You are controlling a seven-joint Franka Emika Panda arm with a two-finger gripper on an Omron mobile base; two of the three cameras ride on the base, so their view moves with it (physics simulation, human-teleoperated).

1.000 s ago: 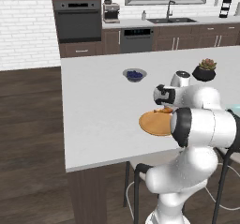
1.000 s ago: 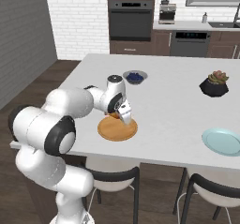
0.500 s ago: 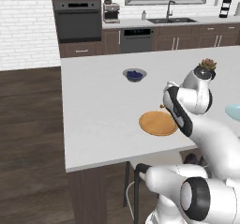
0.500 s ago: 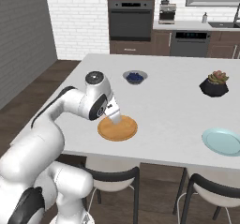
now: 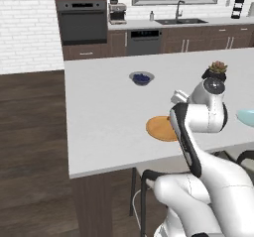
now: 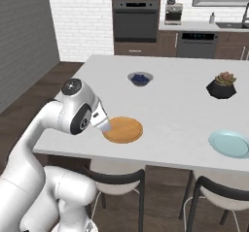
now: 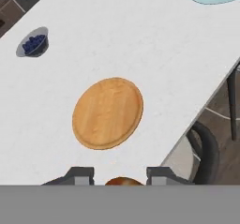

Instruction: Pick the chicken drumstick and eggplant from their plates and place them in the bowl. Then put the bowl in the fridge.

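The gripper (image 7: 117, 177), clamped on the drumstick (image 7: 123, 181) at 6 o'clock of the bare wooden plate (image 7: 108, 113), may drop it if the hold is shallow.

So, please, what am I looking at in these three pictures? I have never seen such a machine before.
It is a white robot arm at a kitchen counter, and everything is computer-rendered. Two pictures come from cameras on its base, behind the arm, one on each side. The third comes from a camera on the hand, looking down past the end effector. On the counter lie a bare wooden plate, a teal plate, a small bowl of blueberries and a black plant pot. Between the fingertips sits something small and golden-orange, most likely the chicken drumstick, so it seems to be held.
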